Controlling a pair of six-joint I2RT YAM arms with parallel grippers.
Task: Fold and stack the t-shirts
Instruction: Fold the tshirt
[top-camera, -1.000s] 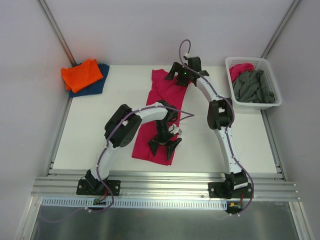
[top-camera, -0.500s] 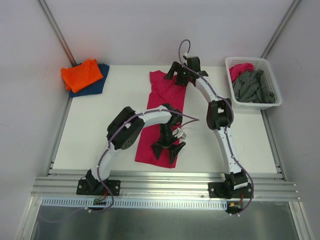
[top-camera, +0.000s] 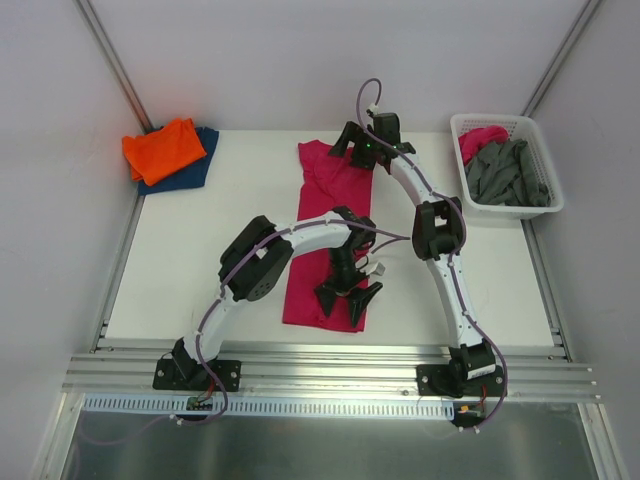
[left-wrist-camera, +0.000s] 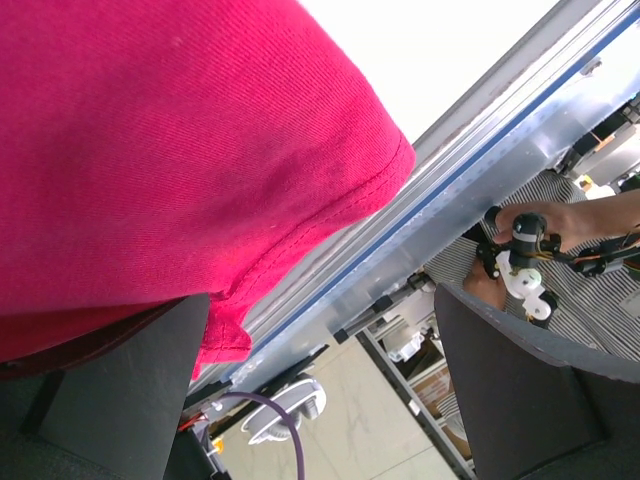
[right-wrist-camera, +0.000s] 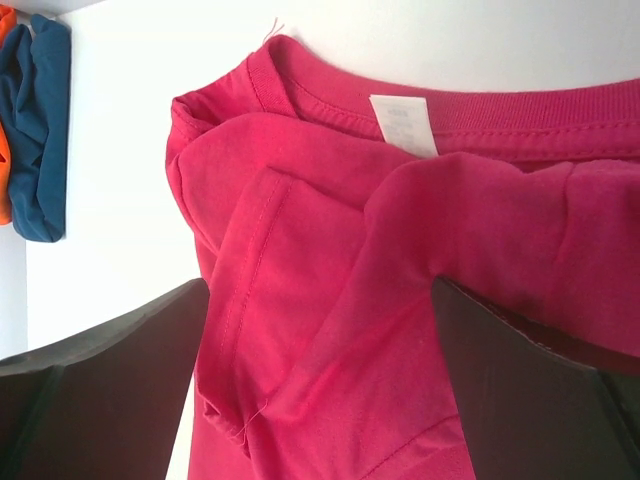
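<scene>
A magenta-pink t-shirt (top-camera: 330, 215) lies folded into a long strip down the middle of the table, collar at the far end. My left gripper (top-camera: 346, 301) stands open over the strip's near right corner. In the left wrist view the hem corner (left-wrist-camera: 228, 330) lies against the left finger (left-wrist-camera: 110, 400), with nothing between the jaws. My right gripper (top-camera: 356, 152) is open over the collar end; its view shows the neckband with a white tag (right-wrist-camera: 403, 122) and a folded sleeve between the fingers (right-wrist-camera: 100, 390). An orange t-shirt (top-camera: 163, 148) lies folded on a dark blue one (top-camera: 197, 170) at the far left corner.
A white lattice basket (top-camera: 545, 195) at the far right holds grey cloth (top-camera: 505, 172) and some pink cloth (top-camera: 480, 137). The metal rail (top-camera: 330, 372) runs along the near table edge just beyond the shirt's hem. Side walls close in both flanks.
My left gripper has slid to the right along the shirt's near end, and that end of the strip has shifted right with it. The right gripper has stayed at the collar.
</scene>
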